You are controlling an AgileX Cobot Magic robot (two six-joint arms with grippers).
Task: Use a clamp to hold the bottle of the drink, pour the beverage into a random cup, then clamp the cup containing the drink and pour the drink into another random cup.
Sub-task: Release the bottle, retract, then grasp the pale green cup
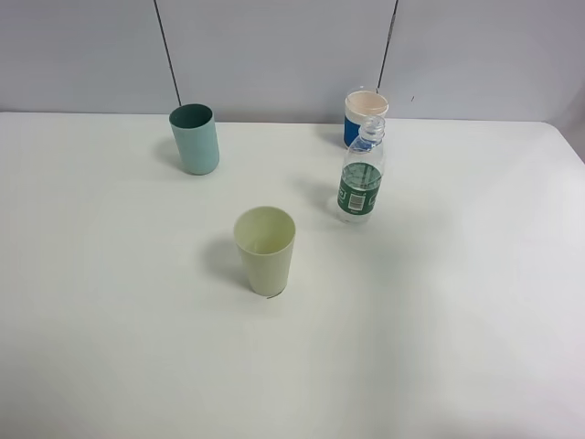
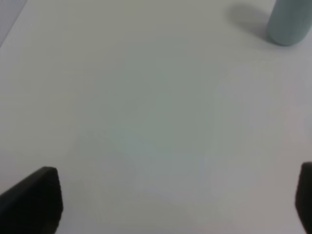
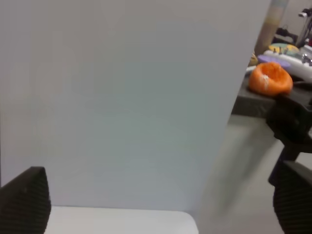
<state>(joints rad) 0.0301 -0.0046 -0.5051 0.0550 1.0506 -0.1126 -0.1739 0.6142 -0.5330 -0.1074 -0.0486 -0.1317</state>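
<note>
A: Standing upright on the flat white table, is the clear plastic bottle with the green label found close to anything?

B: It is set just in front of a blue-and-white cup, right of centre in the high view. A pale yellow tapered cup is placed nearer the front, well apart from it. A light teal cup is seen at the back left (the light teal cup is also caught in the left wrist view).

A: And the claws?

B: The left gripper is spread wide over bare tabletop, with nothing held. The right gripper is likewise spread wide and empty, and is pointed at a grey wall panel. A blurred orange rounded object is seen beyond, on a dark ledge.
</note>
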